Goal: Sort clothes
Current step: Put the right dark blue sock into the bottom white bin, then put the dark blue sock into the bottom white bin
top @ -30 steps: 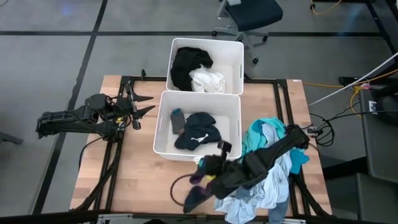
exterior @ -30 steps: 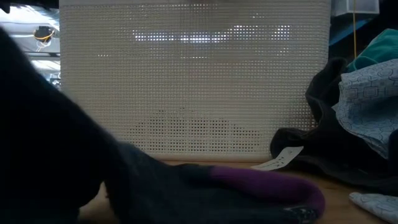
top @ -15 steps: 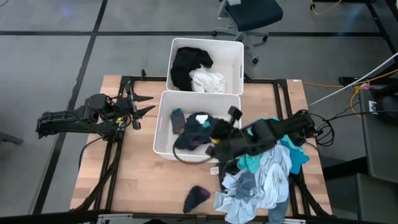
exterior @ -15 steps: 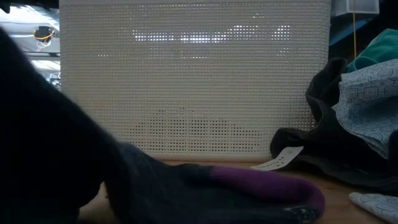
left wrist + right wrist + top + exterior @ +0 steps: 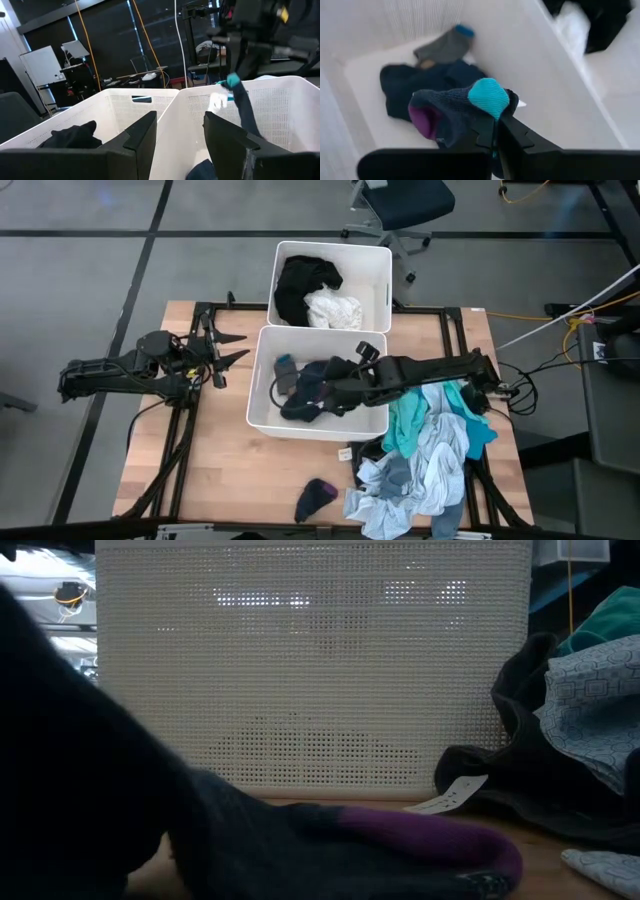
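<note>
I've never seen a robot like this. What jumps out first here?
The right gripper hangs over the near bin, its fingers shut on a dark sock with a teal toe and purple patch. Beside that bin, on the table's right, sprawls a heap of clothes. The left gripper waits open at the table's left.

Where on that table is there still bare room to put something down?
Bare wood lies at the table's front left, bordered by the near bin and a lone dark sock. The right side is crowded by the clothes pile. The right end effector holds a sock over the near bin; the left end effector waits open left of the bins.
</note>
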Controlling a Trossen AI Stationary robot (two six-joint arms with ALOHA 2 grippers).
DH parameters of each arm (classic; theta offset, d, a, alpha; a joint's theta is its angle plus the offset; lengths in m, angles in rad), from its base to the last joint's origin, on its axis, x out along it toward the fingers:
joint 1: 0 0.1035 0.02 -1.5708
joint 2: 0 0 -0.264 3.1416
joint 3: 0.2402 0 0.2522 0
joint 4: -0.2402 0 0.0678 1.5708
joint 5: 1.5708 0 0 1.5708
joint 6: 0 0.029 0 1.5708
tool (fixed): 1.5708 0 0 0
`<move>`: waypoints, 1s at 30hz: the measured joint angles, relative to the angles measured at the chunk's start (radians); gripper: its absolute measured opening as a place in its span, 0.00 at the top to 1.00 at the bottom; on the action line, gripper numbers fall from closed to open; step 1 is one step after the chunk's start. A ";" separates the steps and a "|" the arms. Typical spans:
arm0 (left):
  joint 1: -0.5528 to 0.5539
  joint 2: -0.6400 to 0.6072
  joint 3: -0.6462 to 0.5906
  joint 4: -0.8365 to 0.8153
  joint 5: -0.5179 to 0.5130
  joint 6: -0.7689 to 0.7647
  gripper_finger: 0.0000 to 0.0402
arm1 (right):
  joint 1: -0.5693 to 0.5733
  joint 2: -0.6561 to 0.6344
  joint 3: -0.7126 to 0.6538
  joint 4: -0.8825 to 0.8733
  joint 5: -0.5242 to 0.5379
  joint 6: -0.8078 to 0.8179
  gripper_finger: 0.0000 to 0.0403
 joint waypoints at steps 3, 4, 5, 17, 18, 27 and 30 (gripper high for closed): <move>0.000 0.000 0.000 0.000 0.000 0.000 0.63 | -0.018 0.000 -0.053 0.023 -0.054 0.000 0.96; 0.000 0.000 0.000 0.000 0.000 0.000 0.63 | -0.022 0.000 -0.073 0.040 -0.071 0.000 0.96; 0.000 0.000 0.000 0.001 0.000 0.000 0.63 | -0.028 0.000 -0.094 0.062 -0.081 0.000 0.96; 0.000 0.000 0.000 0.001 0.000 0.000 0.63 | -0.053 0.001 -0.215 0.201 -0.120 0.028 0.84; 0.000 0.000 0.000 0.001 0.000 0.000 0.63 | -0.054 0.001 -0.217 0.201 -0.123 0.031 0.80; 0.000 0.000 0.000 0.000 0.000 0.001 0.63 | -0.053 0.001 -0.217 0.215 -0.146 0.024 0.52; 0.000 0.000 0.000 0.001 0.000 0.000 0.63 | -0.053 0.001 -0.216 0.217 -0.211 0.031 0.48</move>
